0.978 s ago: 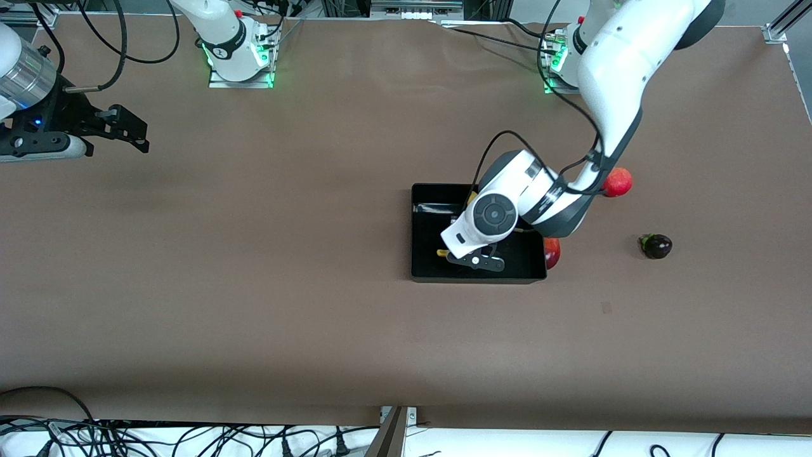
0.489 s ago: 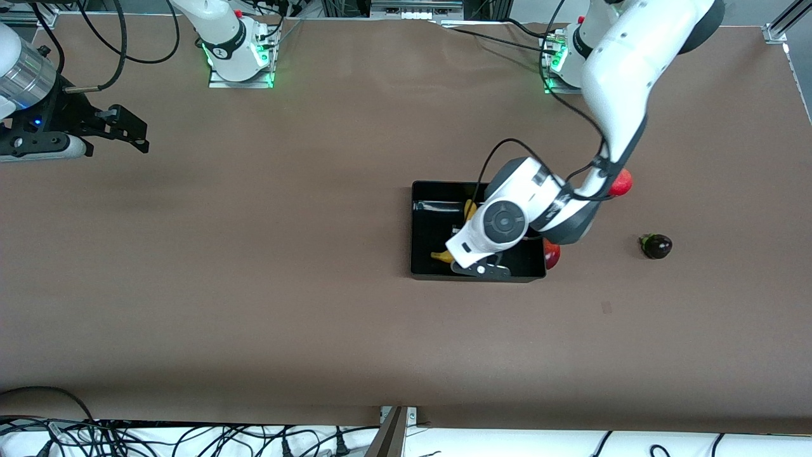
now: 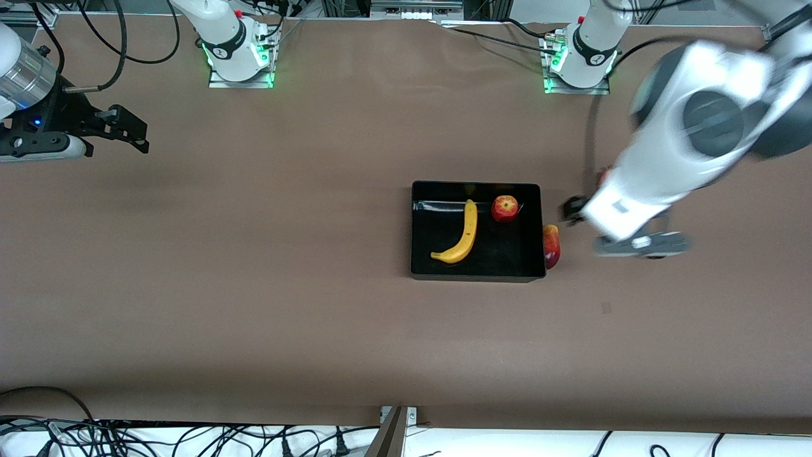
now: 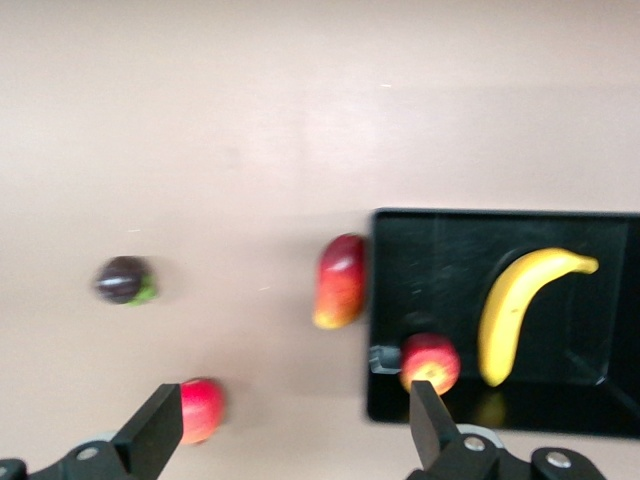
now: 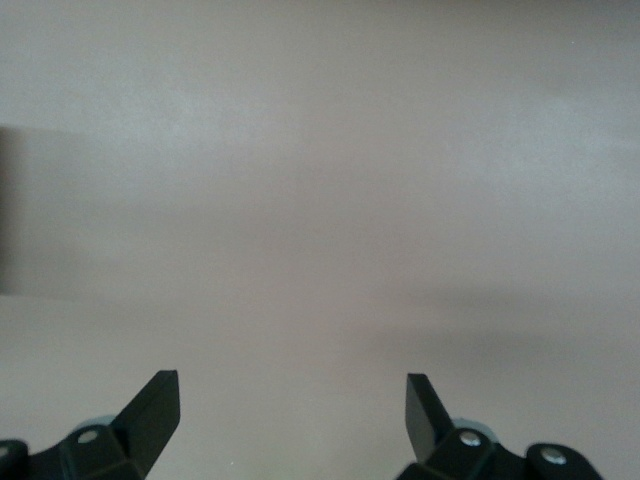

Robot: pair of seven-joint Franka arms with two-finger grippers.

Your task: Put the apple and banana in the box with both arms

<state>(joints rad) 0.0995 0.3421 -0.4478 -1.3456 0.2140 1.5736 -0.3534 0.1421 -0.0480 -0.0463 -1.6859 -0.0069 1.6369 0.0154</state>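
The banana lies inside the box, curved, with one tip pointing toward the robots' bases. The apple sits in the same box, just beside the banana's upper tip, toward the left arm's end. A red-orange mango rests on the table outside the box, touching its wall.

The left gripper is in the air over bare table past the mango, well apart from both fruits; its fingers are spread wide and hold nothing. A dark fruit and a red fruit lie below it.

The right gripper waits at the right arm's end of the table, fingers wide apart, empty.
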